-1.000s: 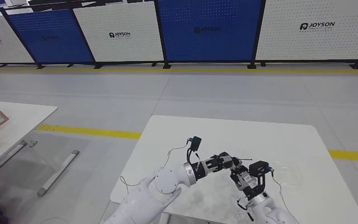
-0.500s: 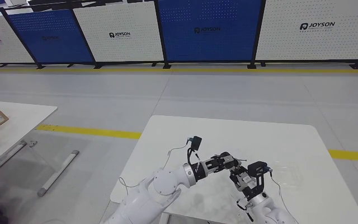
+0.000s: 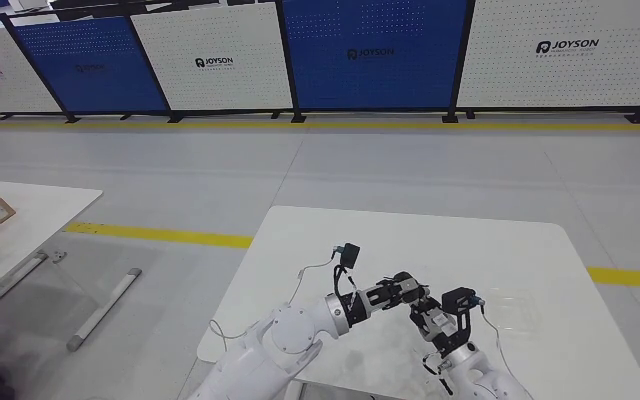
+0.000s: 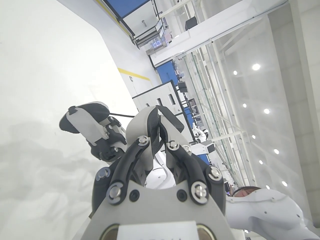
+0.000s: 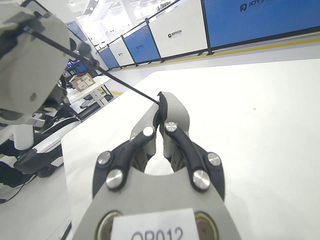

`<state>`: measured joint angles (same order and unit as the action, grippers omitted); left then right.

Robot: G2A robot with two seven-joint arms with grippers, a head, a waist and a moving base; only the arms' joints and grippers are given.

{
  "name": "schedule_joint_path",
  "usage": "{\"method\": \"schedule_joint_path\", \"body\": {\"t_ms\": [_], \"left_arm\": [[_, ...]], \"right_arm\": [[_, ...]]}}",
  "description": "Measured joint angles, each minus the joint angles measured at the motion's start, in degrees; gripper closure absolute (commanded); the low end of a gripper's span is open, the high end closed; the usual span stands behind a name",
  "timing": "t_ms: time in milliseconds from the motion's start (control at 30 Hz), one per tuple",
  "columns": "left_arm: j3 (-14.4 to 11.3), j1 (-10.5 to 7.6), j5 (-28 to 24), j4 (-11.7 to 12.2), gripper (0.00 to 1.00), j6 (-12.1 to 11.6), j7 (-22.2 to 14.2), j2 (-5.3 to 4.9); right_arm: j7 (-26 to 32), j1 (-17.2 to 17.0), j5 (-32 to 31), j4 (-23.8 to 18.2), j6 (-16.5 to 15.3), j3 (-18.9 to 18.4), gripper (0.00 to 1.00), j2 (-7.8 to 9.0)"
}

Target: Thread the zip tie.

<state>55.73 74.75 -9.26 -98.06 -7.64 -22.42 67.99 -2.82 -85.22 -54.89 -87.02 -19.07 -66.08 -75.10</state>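
A thin black zip tie (image 5: 117,82) stretches taut between my two grippers, well above the white table (image 3: 500,240). My right gripper (image 5: 161,98) is shut on one end of it. The strap runs from there past a small dark lump (image 5: 88,57) on the tie to my left gripper (image 5: 22,23). In the left wrist view my left gripper (image 4: 158,112) is shut, and the zip tie (image 4: 122,115) reaches its finger from the right gripper (image 4: 103,113). From above, the left gripper (image 3: 408,288) and right gripper (image 3: 428,312) are close together near the table's front.
A clear plastic packet (image 3: 515,308) lies on the table just right of the grippers. The table's front edge runs close below the arms. Blue and white partition panels (image 3: 375,55) stand far behind, across the floor.
The right wrist has dropped slightly. Both grippers keep their hold on the zip tie.
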Motion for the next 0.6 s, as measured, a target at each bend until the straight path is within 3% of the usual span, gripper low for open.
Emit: {"method": "schedule_joint_path", "body": {"t_ms": [333, 367, 400, 433, 600], "left_arm": [[0.1, 0.60, 0.5, -0.8, 1.00, -0.3, 0.2, -0.09], [0.1, 0.62, 0.6, -0.8, 1.00, -0.2, 0.2, -0.09], [0.2, 0.63, 0.7, -0.7, 1.00, 0.2, 0.4, -0.10], [0.2, 0.61, 0.6, -0.5, 1.00, 0.7, 0.6, -0.09], [0.5, -0.50, -1.5, 1.9, 1.00, 2.3, 1.7, 0.18]], "right_arm": [[-0.2, 0.8, 0.5, 1.1, -0.3, 0.5, 1.00, -0.08], [-0.3, 0.8, 0.6, 1.2, -0.3, 0.6, 0.64, -0.08], [-0.4, 0.9, 0.8, 1.4, -0.4, 0.6, 0.04, -0.10], [-0.6, 0.9, 1.1, 1.4, -0.4, 0.6, 0.00, -0.12], [-2.8, 0.0, 3.2, 0.2, -0.4, -0.8, 0.00, 0.14]]}}
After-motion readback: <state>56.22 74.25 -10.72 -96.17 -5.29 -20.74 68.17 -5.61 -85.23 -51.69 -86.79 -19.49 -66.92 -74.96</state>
